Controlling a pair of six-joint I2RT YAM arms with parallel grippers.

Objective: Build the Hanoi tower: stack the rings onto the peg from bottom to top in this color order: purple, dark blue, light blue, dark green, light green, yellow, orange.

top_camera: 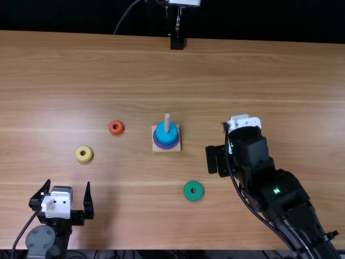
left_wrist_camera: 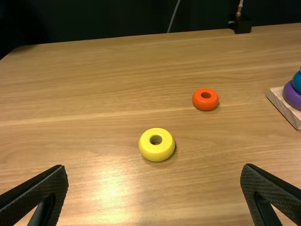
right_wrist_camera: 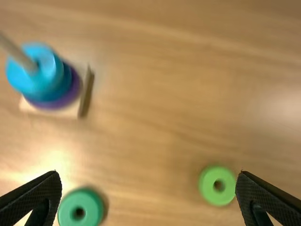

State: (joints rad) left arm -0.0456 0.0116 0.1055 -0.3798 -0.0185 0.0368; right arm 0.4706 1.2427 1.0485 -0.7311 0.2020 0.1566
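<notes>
My left gripper [top_camera: 68, 185] stands open at the near left, its own fingers wide apart in the left wrist view [left_wrist_camera: 155, 168]. My right gripper [top_camera: 216, 161] is right of the peg base, open and holding nothing in the right wrist view [right_wrist_camera: 149, 175]. The wooden peg [top_camera: 167, 123] carries a purple ring [right_wrist_camera: 73, 90] lowest, a darker blue one [right_wrist_camera: 62, 85] above it and a light blue ring [right_wrist_camera: 36, 70] on top. Loose on the table lie the yellow ring [top_camera: 84, 154], orange ring [top_camera: 116, 127], dark green ring [top_camera: 193, 191] and light green ring [right_wrist_camera: 217, 185].
The square wooden base [top_camera: 155, 148] sits near the middle of the table [top_camera: 259, 75]. At the far edge stands a black mount [top_camera: 177, 42] with a thin metal post. The right arm extends over the table's near right part.
</notes>
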